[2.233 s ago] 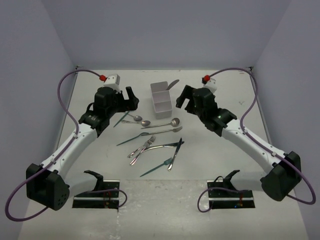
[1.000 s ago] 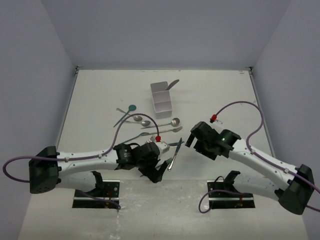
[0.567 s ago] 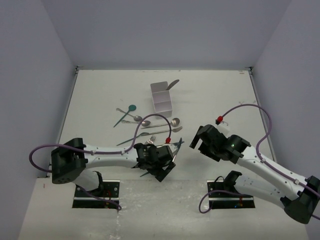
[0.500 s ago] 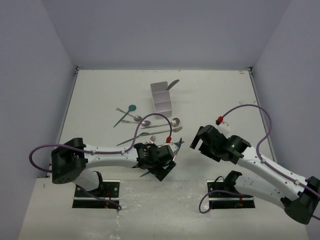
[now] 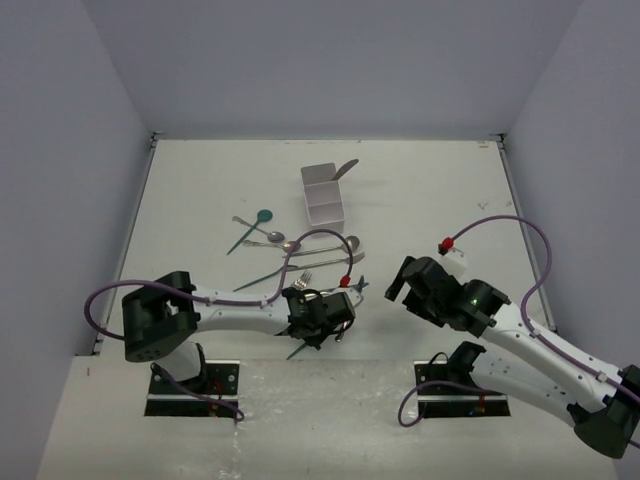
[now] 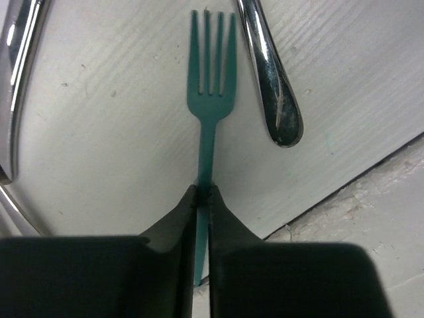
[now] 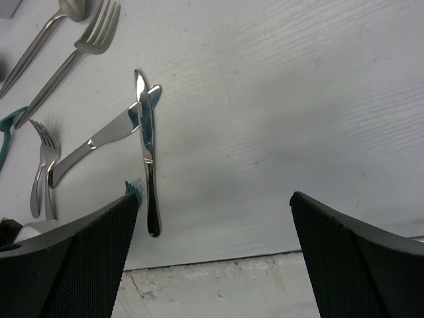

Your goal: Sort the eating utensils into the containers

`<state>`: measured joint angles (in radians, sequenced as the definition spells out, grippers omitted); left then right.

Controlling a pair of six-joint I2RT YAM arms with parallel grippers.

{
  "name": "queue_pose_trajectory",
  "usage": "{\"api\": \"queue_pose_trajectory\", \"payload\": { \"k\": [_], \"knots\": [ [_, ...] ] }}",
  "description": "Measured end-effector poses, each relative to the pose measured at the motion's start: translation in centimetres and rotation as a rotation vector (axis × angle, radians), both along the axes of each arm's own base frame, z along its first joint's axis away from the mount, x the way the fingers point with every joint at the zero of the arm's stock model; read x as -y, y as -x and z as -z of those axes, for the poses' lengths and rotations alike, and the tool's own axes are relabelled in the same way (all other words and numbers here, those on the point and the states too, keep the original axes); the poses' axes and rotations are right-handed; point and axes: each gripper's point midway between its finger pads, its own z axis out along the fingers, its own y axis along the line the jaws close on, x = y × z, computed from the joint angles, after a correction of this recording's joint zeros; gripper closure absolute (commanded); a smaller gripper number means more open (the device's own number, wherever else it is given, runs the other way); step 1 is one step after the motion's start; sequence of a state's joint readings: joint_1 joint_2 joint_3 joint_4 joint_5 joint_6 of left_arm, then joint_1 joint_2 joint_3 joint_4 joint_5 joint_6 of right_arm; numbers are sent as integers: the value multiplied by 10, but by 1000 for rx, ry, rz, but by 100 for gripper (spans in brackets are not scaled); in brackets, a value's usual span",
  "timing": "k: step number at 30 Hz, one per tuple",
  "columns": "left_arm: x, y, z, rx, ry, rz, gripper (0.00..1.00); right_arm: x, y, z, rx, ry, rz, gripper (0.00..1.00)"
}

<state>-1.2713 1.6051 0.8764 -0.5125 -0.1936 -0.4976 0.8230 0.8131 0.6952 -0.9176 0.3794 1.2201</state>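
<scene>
- Your left gripper (image 6: 202, 197) has its fingers pinched together on the slim handle of the dark teal plastic fork (image 6: 213, 99). The fork lies flat near the front edge of the white table (image 6: 119, 132), just beside a shiny silver metal handle (image 6: 273, 93).
- Expect the fork to be light and a little bendy. The hold is near the middle of the handle, so the tines may swing.
- Your right gripper (image 7: 215, 212) hangs with fingers wide apart, holding nothing.
- The white three-compartment box (image 5: 322, 198) stands well beyond the fork.
</scene>
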Motion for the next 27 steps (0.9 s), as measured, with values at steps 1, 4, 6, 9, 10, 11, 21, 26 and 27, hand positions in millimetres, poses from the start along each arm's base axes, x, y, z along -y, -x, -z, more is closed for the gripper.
{"api": "queue_pose_trajectory", "payload": {
  "k": [1, 4, 6, 9, 10, 11, 21, 26, 27],
  "knots": [
    [0, -2, 0, 8, -3, 1, 100, 0, -1, 0, 4, 0, 1, 1],
    [1, -7, -2, 32, -15, 0, 100, 0, -4, -2, 21, 2, 5, 1],
    [2, -12, -7, 58, -22, -9, 100, 1, -7, -2, 26, 19, 6, 1],
    [11, -29, -29, 123, -3, -40, 100, 2, -16, -7, 37, 49, 12, 1],
    [16, -36, -39, 143, 20, -55, 100, 2, -22, -10, 42, 54, 21, 1],
    [20, -43, -51, 158, 49, -74, 100, 3, -31, -14, 52, 56, 34, 1],
    [10, -206, -226, 659, 453, -405, 100, 12, -102, -48, 256, 16, 48, 1],
    [10, -268, -294, 919, 585, -334, 100, 22, -128, -66, 338, -39, 50, 1],
    [10, -281, -301, 955, 596, -318, 100, 21, -131, -69, 352, -49, 43, 1]
  ]
}}
